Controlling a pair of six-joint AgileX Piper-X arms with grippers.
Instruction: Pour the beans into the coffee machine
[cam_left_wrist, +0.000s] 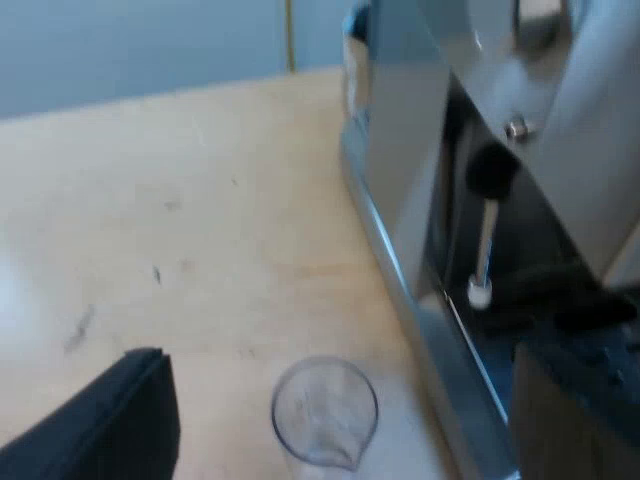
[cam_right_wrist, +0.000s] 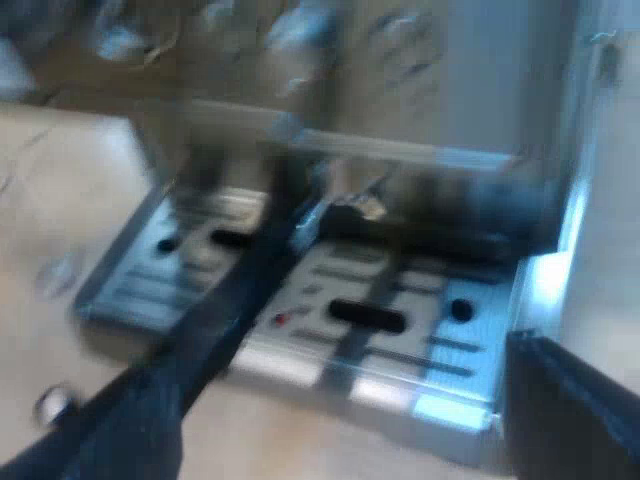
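My left gripper (cam_left_wrist: 338, 356) hangs low over the pale wooden table (cam_left_wrist: 150, 200), just beside the espresso machine (cam_left_wrist: 400, 150); its two black fingers (cam_left_wrist: 110, 425) are spread wide and grasp nothing; the measuring glass (cam_left_wrist: 325, 412) stands upright on the table between them, touching neither, with its spout pointing to the bottom of the view, slightly toward the machine; the wood shows through its clear bottom; it stands near the machine's metal base edge but apart from it; a thin metal wand (cam_left_wrist: 484, 240) with a black top and a white tip hangs at the machine's side.

My right gripper (cam_right_wrist: 345, 355) faces the machine's front above the drip tray (cam_right_wrist: 420, 300); its fingers (cam_right_wrist: 570, 410) are likewise spread and empty; the tray's metal grate has dark slots and round holes; no writing or brand can be read on the machine in either view.
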